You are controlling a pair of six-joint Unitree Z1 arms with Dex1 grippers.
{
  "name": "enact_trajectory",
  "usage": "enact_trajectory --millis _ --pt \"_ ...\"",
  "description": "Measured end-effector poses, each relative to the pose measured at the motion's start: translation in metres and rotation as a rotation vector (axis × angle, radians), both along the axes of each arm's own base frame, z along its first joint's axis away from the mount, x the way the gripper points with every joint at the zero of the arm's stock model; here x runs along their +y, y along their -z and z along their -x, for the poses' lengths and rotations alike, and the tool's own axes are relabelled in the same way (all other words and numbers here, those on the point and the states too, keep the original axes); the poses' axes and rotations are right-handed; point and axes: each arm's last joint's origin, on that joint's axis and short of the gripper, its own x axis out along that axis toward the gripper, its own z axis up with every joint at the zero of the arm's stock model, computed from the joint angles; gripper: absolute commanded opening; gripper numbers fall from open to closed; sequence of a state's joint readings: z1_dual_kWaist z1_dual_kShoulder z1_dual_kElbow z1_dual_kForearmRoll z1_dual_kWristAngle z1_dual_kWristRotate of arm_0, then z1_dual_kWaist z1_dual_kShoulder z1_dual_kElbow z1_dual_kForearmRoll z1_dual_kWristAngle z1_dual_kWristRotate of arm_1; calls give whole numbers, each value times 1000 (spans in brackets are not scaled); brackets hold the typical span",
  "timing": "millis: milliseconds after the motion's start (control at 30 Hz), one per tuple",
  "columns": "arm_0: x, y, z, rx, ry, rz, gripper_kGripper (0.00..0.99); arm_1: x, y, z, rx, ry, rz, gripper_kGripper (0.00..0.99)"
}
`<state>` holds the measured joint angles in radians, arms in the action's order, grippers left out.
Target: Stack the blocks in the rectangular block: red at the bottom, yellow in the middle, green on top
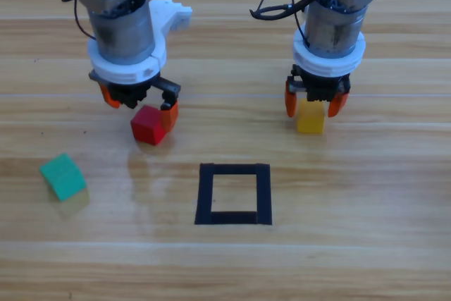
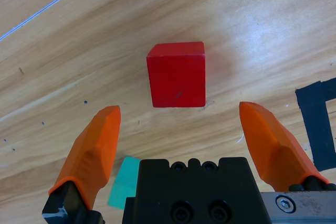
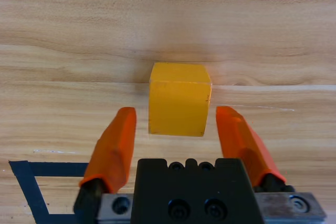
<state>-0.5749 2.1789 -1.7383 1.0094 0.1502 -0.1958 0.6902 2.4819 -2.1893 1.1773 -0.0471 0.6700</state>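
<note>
Wooden table bears a black tape square; both grippers' fingers spread, left over red cube, right around yellow cube.

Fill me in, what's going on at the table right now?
Both arms are going for cubes at once. The left gripper is open over the red cube, not gripping it yet. The right gripper is open with its jaws on either side of the yellow cube. The green cube lies untouched at the left. The tape square holds nothing so far.
</note>
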Motion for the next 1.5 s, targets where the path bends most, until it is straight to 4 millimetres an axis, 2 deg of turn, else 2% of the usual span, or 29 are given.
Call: enact_trajectory --millis 33,133,167,433,533,633,767,867,933,967,1100,1133,1333,1400,1467,1500 --pt "-1 3 -2 4 2 -3 960 0 1 0 2 0 1 304" --pt "-3 9 -6 9 1 -6 959 -1 2 1 12 1 11 40" --pt "-3 10 -7 11 0 -8 957 -2 2 2 17 3 21 0" --pt "-4 22 -15 2 -8 3 927 -5 2 4 26 12 52 0" --pt "-4 28 -20 -3 -13 16 905 -19 -5 20 52 28 95 0" --pt "-1 34 -21 5 -20 22 900 -38 -32 41 37 55 123 0" --pt "5 42 -22 18 -32 21 845 -61 -95 76 -40 63 62 0" --pt "7 43 -24 10 -39 33 765 -76 -135 102 -100 56 8 0" --pt "8 45 -25 11 -41 38 667 -80 -145 111 -118 49 -9 0" --pt "8 45 -25 11 -42 40 597 -80 -146 113 -118 47 -9 0" --pt "8 46 -24 4 -41 47 215 -82 -137 116 -91 42 16 0" --pt "8 47 -24 3 -41 48 156 -82 -135 117 -85 39 22 0" --pt "13 45 -18 11 -53 45 123 -82 -132 118 -74 24 29 0" --pt "14 44 -17 9 -118 55 114 -81 -130 117 -67 20 25 0" --pt "15 43 -16 10 -173 61 75 -79 -128 115 -64 17 20 0" --pt "15 42 -14 15 -220 64 3 -78 -126 114 -65 15 16 0"
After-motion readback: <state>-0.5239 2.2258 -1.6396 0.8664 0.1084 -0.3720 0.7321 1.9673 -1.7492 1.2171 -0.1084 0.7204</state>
